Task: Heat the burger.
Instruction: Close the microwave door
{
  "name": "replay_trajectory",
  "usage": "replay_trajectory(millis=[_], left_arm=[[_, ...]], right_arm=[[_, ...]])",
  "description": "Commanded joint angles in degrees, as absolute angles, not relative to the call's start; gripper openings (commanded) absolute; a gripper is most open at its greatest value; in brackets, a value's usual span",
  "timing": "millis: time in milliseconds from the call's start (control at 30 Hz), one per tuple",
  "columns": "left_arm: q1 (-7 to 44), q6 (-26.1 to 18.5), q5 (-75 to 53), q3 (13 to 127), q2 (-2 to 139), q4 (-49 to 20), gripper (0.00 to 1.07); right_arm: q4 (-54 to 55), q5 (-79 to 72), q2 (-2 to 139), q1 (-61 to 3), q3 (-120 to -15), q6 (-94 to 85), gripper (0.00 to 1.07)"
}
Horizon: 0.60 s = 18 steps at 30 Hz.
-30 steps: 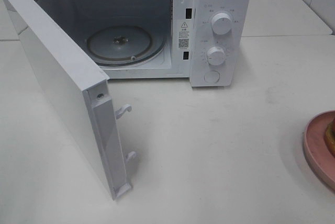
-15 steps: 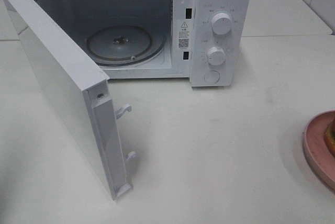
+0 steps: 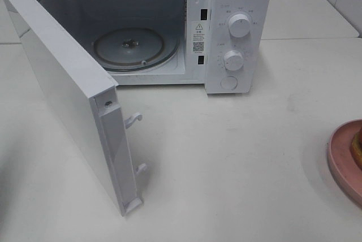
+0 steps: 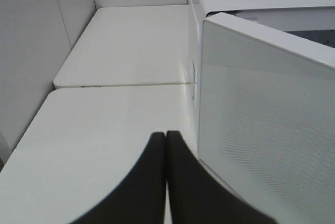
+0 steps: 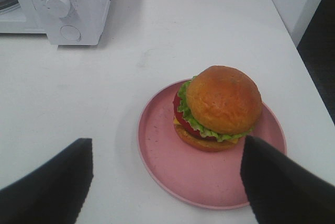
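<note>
A white microwave (image 3: 169, 27) sits at the back of a smooth, off-white table (image 3: 237, 163), its door (image 3: 68, 95) swung wide open toward the front left. Inside the cavity lies a round, clear glass turntable (image 3: 133, 47). The control panel on the microwave's right side carries two round white knobs, an upper knob (image 3: 239, 25) and a lower knob (image 3: 233, 60), with a round button (image 3: 228, 82) under them. Neither arm appears in the high view. The left wrist camera shows the left gripper (image 4: 166, 145) hanging above the table just beside the outer face of the open door; its two matte black fingers are pressed flat together, clenched on nothing. The door face there has a fine dotted, mesh-like texture behind a glossy white surface. The right wrist camera looks down on the right gripper (image 5: 166, 182), its two black fingers spread wide apart and empty, hovering above the near edge of a round pink plate (image 5: 162, 166). The burger (image 5: 217, 108) stands upright on that plate, towards its far side: a glossy golden-brown domed bun over frilly green lettuce, red tomato, a sliver of yellow cheese and a bottom bun. The plate rests at the table's right edge, well apart from the microwave.
</note>
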<state>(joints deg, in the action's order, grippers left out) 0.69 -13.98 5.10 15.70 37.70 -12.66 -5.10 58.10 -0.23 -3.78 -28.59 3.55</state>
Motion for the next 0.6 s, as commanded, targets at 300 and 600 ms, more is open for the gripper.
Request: replay_trajectory(millis=[300,600], left_arm=[[0.97,-1.89,27.79,10.43,47.96,0.4,0.0],[0.97,10.94,39.13,10.66,63.77,17.19,0.0]], right_arm=[[-5.1,57.18,-1.78,-3.44,-28.53,3.04,0.75],[-5.1,57.18,-1.78,-3.44,-28.53,3.04,0.75]])
